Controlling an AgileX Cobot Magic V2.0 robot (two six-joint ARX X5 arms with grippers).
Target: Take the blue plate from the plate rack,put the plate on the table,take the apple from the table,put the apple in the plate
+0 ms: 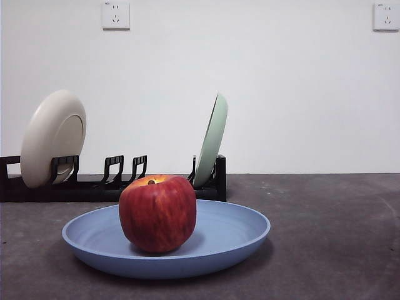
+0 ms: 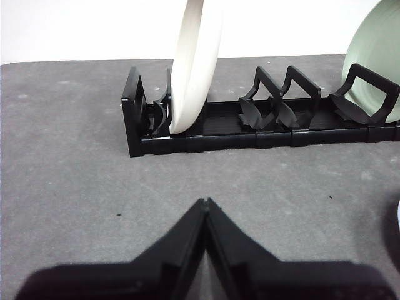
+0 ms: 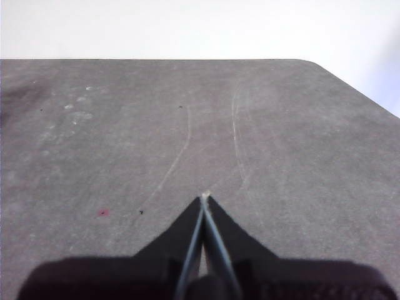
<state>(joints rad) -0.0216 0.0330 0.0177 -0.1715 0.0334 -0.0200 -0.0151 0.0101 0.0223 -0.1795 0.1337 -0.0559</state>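
Note:
The red apple sits upright in the middle of the light-blue plate, which lies flat on the dark grey table in front of the black plate rack. The left wrist view faces the plate rack across bare table; my left gripper is shut and holds nothing, a short way back from the rack. My right gripper is shut and empty over bare table. Neither gripper shows in the front view.
A cream-white plate stands in the rack's left end, also seen edge-on as the cream-white plate. A pale green plate leans at the rack's right end, the same pale green plate. The table's far corner is rounded.

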